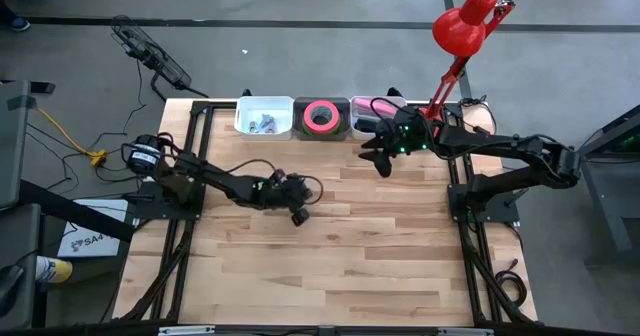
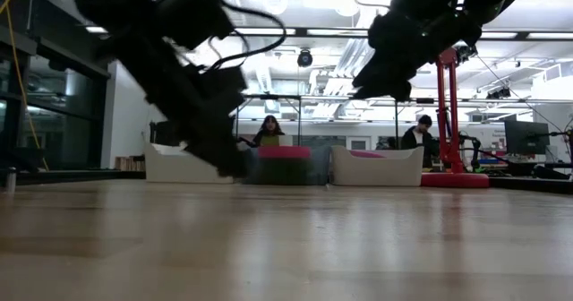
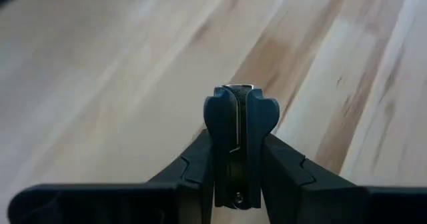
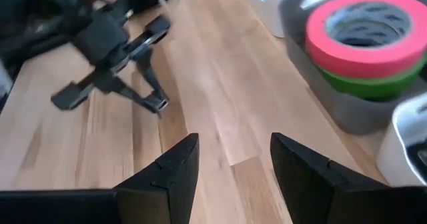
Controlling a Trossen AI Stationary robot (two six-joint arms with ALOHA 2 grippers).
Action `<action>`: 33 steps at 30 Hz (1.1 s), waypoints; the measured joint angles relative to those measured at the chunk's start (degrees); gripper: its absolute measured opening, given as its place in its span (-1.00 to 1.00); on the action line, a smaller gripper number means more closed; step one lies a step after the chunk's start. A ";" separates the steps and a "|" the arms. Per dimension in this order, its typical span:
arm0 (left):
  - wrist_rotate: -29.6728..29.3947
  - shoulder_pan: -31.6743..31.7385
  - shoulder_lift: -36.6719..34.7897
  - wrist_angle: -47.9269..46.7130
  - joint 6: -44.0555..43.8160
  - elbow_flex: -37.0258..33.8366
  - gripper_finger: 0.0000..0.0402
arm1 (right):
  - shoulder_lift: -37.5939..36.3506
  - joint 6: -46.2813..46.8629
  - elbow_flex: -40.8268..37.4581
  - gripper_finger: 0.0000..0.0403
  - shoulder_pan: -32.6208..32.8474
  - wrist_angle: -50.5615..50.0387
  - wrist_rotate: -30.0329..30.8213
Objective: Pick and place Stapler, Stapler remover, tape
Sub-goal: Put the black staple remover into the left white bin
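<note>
A dark stapler [image 3: 238, 151] is gripped between the fingers of the left tool [image 1: 297, 208], held just above the bare wooden desk [image 1: 340, 266] a little to the 9 o'clock side of its centre. The right tool [image 1: 375, 156] is seen released and empty, its fingers spread, toward 12 o'clock beside the bins. The tape [image 4: 365, 41], a pink roll stacked on a green one, is housed in the dark middle bin [image 1: 321, 119], flanked by a white bin [image 1: 263, 117] at the desk's far edge.
</note>
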 joint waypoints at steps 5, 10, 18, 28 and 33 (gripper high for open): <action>3.89 3.36 0.00 0.07 7.60 4.79 -0.60 | 0.00 -6.56 0.00 -0.12 2.23 0.02 -2.33; 7.15 6.29 0.00 -0.06 13.78 9.68 -0.60 | 0.00 -10.93 0.00 -0.12 5.44 1.15 -2.18; 9.93 8.69 0.00 -0.53 21.13 16.33 -0.60 | 0.00 -15.74 0.00 -0.12 9.30 1.75 2.18; 9.91 8.60 0.00 -0.52 25.27 19.17 -0.60 | 0.00 -17.00 0.00 0.21 9.90 6.76 4.44; 9.98 8.60 0.00 -0.52 25.27 19.17 -0.60 | 0.00 -18.38 0.00 0.39 9.90 8.39 2.37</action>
